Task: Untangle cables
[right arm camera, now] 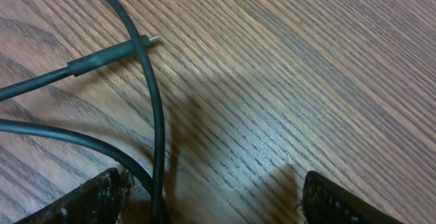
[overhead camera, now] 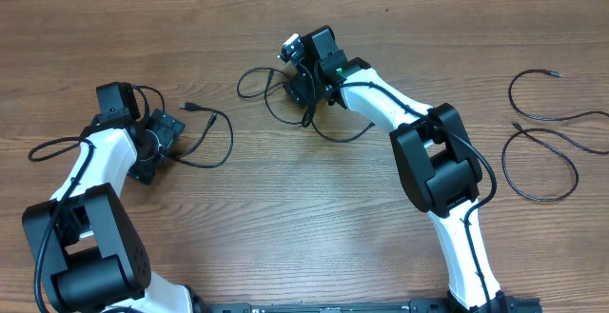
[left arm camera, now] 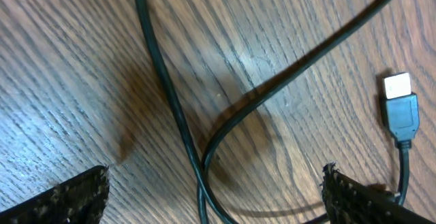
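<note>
**A:** What does the cable on the left look like?

**B:** The left cable point(overhead camera: 229, 137) is a thin black cord. It lies on the wooden table point(overhead camera: 314, 227) in an open loop just beside the left gripper point(overhead camera: 160, 144). Its flat plug point(left arm camera: 399, 108) has a pale metal tip. In the left wrist view two strands cross between the fingers.

**A:** And that gripper?

**B:** It sits low over the wood with its jaws wide apart. The cord lies loose between them and nothing is clamped.

**A:** What about the middle?

**B:** The middle cable point(overhead camera: 245, 75) loops out on both sides of the right gripper point(overhead camera: 304, 83), which reaches in from the right arm towards the far centre of the table. Up close, a round plug point(right arm camera: 109, 57) ends in a small pin. One strand curves past a finger point(right arm camera: 95, 197). These jaws also stand apart and grip nothing.

**A:** And the far right?

**B:** The upper right cable point(overhead camera: 511, 94) and the lower right cable point(overhead camera: 576, 170) lie there as loose loops, near each other and well apart from both grippers.

**A:** Is anything hard to make out?

**B:** The right gripper's body hides the middle cable beneath it, so I cannot tell whether its strands cross there. The upper right cable runs off the edge of the picture. In both wrist views the fingers are cut off at the bottom.
</note>
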### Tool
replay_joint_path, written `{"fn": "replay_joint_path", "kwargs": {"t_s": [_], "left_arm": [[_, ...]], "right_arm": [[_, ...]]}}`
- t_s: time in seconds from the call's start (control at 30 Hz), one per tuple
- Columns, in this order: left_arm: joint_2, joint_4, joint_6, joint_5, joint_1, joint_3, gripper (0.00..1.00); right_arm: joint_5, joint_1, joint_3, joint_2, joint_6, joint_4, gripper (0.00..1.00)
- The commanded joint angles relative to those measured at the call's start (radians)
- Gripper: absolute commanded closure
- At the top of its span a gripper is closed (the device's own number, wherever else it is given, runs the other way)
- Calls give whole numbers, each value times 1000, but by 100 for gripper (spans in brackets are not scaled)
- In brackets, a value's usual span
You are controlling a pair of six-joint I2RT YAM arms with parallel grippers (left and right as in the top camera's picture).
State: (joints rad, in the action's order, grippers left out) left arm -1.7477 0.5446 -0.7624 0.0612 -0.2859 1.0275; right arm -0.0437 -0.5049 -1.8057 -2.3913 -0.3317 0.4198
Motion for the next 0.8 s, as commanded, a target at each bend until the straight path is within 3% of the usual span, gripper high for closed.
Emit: {"fn": "replay_joint_path", "kwargs": {"t_s": [0.0,0.13,0.2,0.4,0.77], "left_arm": [[18,8,109,107,-27,31,0],[90,52,131,98,-66,39,0],[126,74,131,56,-81,39,0],[131,44,130,-23,-85,39,1],[127,54,111,-16,-142,40,1]], "right_arm": [[18,-11,19,-32,31,16,17],[28,-11,19,-10,100,22,10],[28,-11,19,-5,124,22,0],[26,-11,18,9,127,20,0],[2,-17,-18,133,126,32,0]]}}
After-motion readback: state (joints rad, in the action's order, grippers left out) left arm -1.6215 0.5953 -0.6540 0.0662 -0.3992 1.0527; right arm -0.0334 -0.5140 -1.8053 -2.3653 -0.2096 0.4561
